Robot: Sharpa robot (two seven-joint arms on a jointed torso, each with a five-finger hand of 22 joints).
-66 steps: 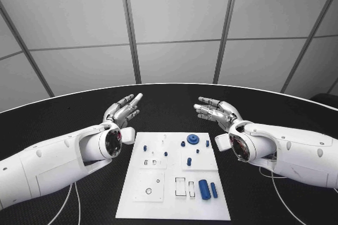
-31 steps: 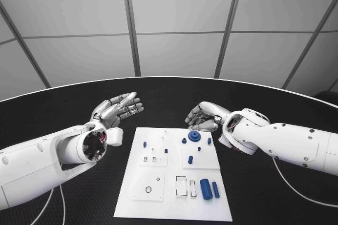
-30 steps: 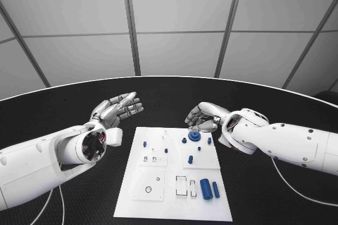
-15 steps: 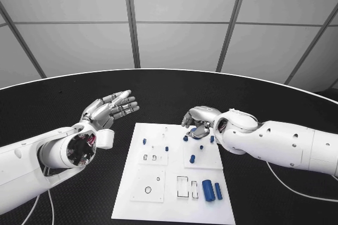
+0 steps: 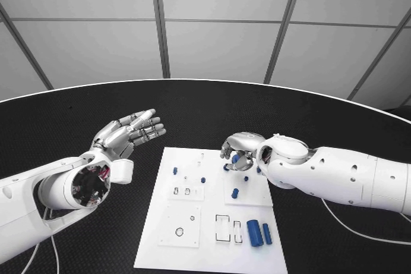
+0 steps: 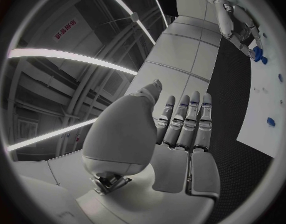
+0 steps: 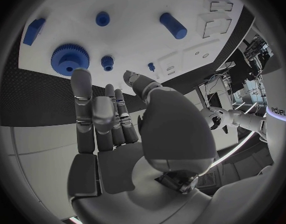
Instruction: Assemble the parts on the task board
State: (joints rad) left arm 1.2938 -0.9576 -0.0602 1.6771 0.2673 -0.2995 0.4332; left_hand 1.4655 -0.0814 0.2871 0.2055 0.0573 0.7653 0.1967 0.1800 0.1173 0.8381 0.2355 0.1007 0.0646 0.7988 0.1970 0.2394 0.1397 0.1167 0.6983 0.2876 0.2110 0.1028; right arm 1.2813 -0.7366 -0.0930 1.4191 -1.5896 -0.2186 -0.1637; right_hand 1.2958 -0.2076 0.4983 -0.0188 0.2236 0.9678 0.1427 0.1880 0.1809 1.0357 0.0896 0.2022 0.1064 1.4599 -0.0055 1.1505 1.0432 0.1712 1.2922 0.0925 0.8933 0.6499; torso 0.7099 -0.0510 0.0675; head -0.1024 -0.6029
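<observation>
Hovering partly closed and empty, the right hand sits directly over the blue gear at the task board's upper centre; the left hand, spread, is farther off at left.

Looking like a robotics lab or test cell: sitting at a round black counter edged in white, backed by plain grey wall panels with dark seams, carrying a white board of small blue parts, with cables trailing across it.
</observation>
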